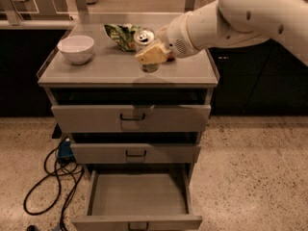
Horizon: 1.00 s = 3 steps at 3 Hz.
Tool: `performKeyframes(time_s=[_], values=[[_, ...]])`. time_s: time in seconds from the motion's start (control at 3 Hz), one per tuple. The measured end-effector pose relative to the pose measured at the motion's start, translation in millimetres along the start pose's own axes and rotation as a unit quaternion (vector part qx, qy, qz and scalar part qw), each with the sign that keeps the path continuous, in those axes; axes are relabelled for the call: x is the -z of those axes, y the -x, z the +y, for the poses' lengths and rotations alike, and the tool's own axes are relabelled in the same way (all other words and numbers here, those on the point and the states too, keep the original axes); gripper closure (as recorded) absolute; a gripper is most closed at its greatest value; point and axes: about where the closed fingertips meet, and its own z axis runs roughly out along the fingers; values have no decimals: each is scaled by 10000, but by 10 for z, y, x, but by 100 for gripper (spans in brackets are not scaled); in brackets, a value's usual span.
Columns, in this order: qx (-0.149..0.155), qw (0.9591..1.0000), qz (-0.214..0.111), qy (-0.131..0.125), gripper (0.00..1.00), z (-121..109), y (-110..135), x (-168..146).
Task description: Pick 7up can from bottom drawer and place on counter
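Counter [96,72] beneath tool [150,54] around 7up can [144,35]

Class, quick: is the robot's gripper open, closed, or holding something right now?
Gripper: closed on the 7up can, over the counter.

Gripper [150,57], clamped on the 7up can [144,36] above the counter [106,72], has bare surface toward the bowl [76,48]; the green bag [120,33] lies close behind.
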Motion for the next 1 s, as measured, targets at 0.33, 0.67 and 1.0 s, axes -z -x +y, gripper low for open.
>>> performKeyframes(time_s=[0.33, 0.67, 1.0], values=[[-394, 9978, 413, 351, 100, -371, -145, -294], [-970, 9885, 876, 767, 100, -624, -416, -569], [-1430, 9776, 1024, 1160, 100, -773, -602, -707]])
